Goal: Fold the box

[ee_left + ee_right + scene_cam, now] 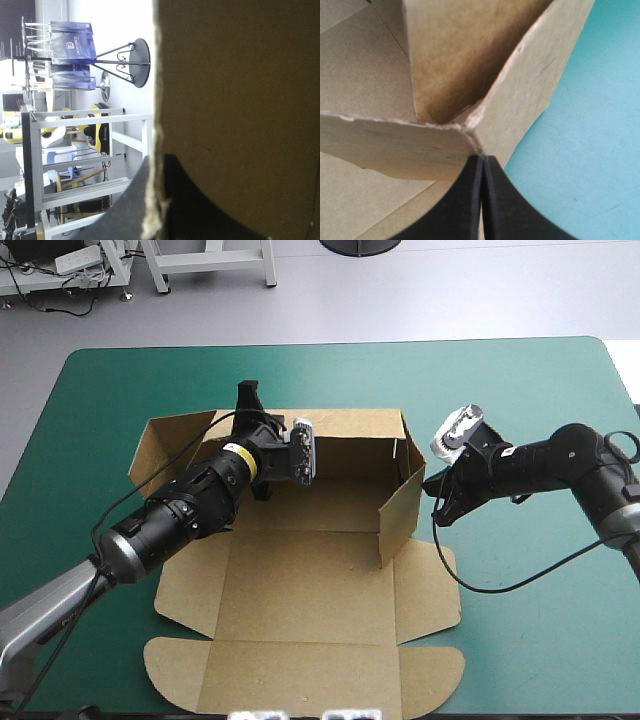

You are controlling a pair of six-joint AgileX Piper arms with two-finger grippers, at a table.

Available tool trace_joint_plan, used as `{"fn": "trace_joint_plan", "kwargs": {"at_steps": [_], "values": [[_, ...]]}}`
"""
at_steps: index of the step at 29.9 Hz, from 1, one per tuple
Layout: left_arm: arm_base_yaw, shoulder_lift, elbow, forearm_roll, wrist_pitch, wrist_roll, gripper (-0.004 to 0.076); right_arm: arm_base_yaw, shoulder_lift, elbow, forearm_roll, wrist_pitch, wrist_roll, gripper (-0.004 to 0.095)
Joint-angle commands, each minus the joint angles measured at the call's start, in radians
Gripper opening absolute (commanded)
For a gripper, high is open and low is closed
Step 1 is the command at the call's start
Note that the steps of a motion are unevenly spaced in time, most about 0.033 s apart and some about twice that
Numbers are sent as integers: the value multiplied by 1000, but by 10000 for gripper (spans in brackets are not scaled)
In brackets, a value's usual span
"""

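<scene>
Near lid panel (300,680): spread flat toward the near edge of the tabletop (530,640) and held by nothing. It is judged likely to be dragged askew if the sheet is pulled from the far side.

Base: the box (310,580) lies at mid-tabletop on the teal-green cover, its floor flat and unpinned. A sideways shove from either arm could slide the whole sheet.

Left flap (165,455): appears splayed outward and not yet raised. It could be caught or creased under the left arm, which passes just beside it.

Right wall (400,525): raised, with a tab folded inward at its corner.

Right pincer (436,490): clenched to a point (482,159), with its tips set against that folded corner of the box (530,90). No board is clearly seen nipped between the fingers. Too hard a push is judged likely to buckle the wall or tip it inward. The wall is not tucked, so a withdrawal may let it spring open.

Far wall (350,430): raised.

Left pincer (283,432): grasping the far wall's upper edge. In the left wrist view the ragged edge of the box (240,100) runs between the two black fingers (159,162). The bite looks shallow, so a slip is possible. A twist could crease or tear the edge.

Shared corner: the two walls meet here, so opposed pulls by the arms could split it.
</scene>
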Motion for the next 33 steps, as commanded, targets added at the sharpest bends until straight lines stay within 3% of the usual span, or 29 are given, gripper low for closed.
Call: {"fn": "trace_joint_plan", "kwargs": {"at_steps": [1, 13, 25, 33], "values": [[-2, -37, 2, 46, -57, -26, -3, -2, -34, -3, 95, -41, -63, -25], [-20, -23, 22, 330, -38, -276, -6, 13, -34, -3, 139, -19, -91, -25], [-22, -23, 79, 335, -27, -298, -6, 41, -45, -5, 89, -117, -84, -24], [-22, -25, 79, 337, -31, -298, -6, 41, -25, -3, 77, -85, -92, 20]]}}
